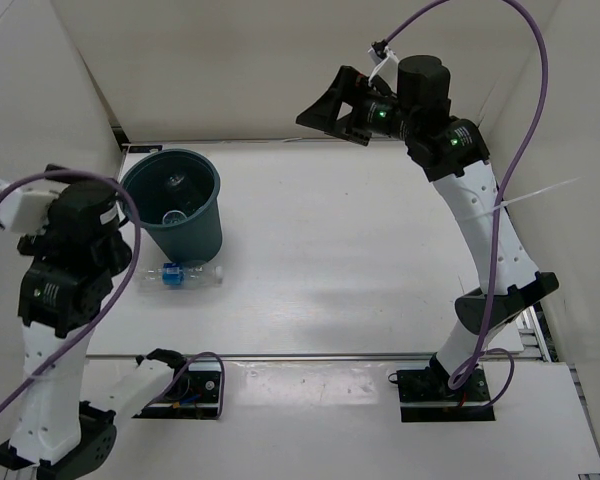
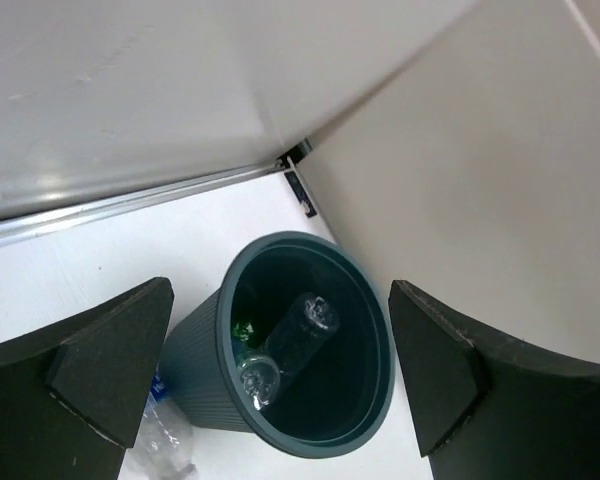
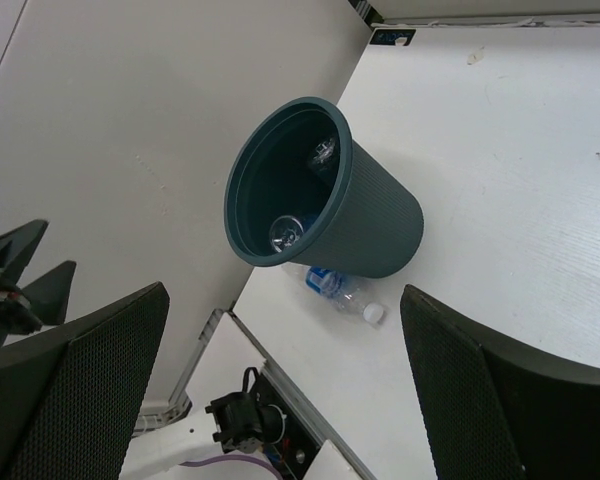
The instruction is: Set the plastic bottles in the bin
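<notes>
The teal-grey bin [image 1: 198,236] stands upright at the back left of the table. It also shows in the left wrist view [image 2: 202,368] and the right wrist view [image 3: 380,222]. Inside lie two clear bottles [image 2: 305,325] [image 2: 258,381] and a green bottle [image 2: 244,328]. A clear bottle with a blue label and white cap [image 1: 180,276] lies on the table against the bin's near side; it also shows in the right wrist view [image 3: 340,291]. My left gripper [image 2: 280,370] is open and empty, above and near the bin. My right gripper [image 1: 323,108] is open and empty, raised high at the back.
White walls close in the table at the left, back and right. The bin stands near the left wall and back corner. A metal rail [image 1: 310,356] runs along the table's near edge, with the arm bases on its near side.
</notes>
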`<state>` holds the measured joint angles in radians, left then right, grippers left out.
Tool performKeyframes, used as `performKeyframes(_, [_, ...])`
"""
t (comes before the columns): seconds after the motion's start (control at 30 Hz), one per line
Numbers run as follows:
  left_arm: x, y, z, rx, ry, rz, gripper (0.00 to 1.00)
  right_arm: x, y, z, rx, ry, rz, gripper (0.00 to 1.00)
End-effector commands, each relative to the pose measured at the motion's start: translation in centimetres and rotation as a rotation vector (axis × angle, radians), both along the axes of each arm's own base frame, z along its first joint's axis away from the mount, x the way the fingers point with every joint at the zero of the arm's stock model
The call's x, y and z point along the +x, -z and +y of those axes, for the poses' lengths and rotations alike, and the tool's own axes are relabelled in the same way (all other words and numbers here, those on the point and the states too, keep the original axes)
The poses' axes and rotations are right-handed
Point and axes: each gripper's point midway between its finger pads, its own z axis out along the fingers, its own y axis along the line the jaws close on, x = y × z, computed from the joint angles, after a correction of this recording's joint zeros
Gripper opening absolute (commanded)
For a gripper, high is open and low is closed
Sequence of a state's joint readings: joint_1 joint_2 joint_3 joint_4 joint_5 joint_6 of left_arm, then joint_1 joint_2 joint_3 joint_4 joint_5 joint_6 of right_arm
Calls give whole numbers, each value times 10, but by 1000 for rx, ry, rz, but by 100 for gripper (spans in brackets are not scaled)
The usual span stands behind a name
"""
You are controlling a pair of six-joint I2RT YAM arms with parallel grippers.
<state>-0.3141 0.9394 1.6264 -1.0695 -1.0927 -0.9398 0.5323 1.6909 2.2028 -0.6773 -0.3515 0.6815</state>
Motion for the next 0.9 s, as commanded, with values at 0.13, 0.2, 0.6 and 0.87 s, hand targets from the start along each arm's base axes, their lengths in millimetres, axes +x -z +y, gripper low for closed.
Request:
performKeyframes(0.13, [-17, 46, 11, -142, -169, 9, 100, -5, -22, -5, 53, -29, -48, 100])
performKeyframes(0.2, [-13, 56, 12, -139, -199, 22, 100, -5, -26, -7, 60, -33, -56, 100])
performKeyframes(0.6, [5, 114, -2, -75, -145, 273, 100, -16, -22, -29, 48, -13, -45, 100])
performKeyframes(0.87, [8, 134, 3, -62, -160, 389, 100, -18, -13, -35, 29, -3, -25, 100])
